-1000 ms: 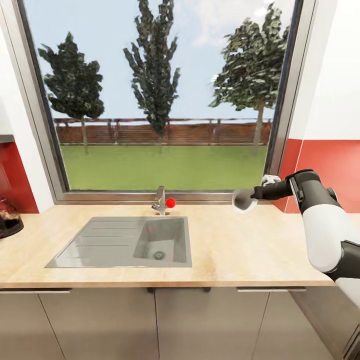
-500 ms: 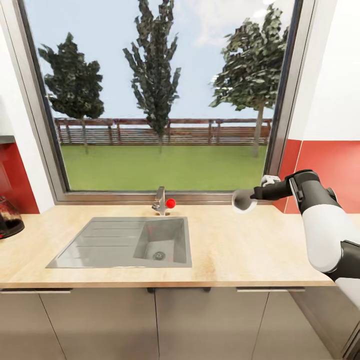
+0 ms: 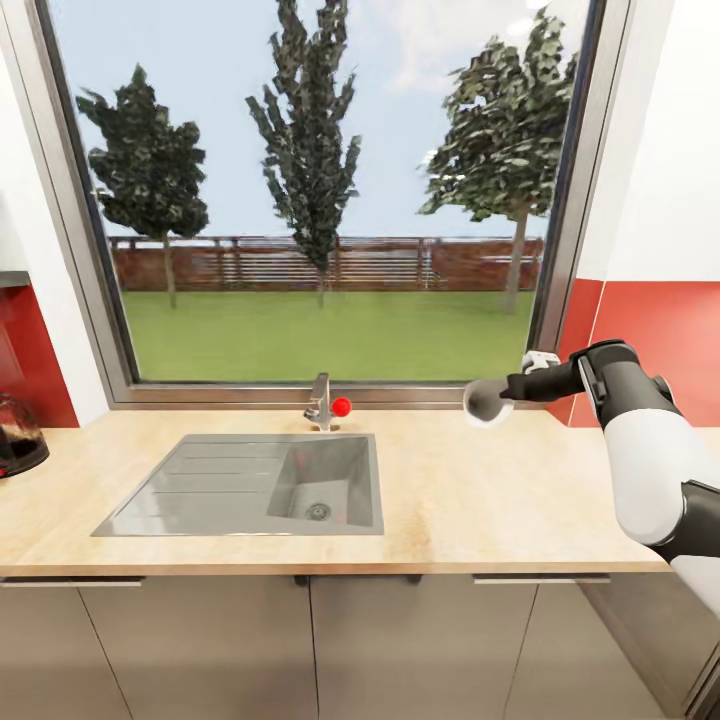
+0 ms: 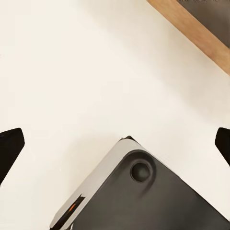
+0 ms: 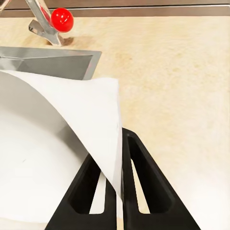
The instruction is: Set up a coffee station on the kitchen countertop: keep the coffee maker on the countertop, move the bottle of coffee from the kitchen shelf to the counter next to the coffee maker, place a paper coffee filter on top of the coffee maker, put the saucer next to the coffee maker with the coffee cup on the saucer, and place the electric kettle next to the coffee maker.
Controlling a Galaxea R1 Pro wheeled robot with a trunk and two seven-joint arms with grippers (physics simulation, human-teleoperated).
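One right claw [image 3: 503,392] pinching paper coffee filter [image 3: 486,401] above kitchen countertop [image 3: 470,490]

Kitchen countertop [image 3: 470,500] with inset sink [image 3: 250,485], kettle [image 3: 18,437] on it

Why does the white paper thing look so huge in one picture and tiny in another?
Right wrist view: the camera sits right behind the paper coffee filter pinched in the right gripper, so it looms. Head view: the same filter is farther off, small and a bit soft-edged.
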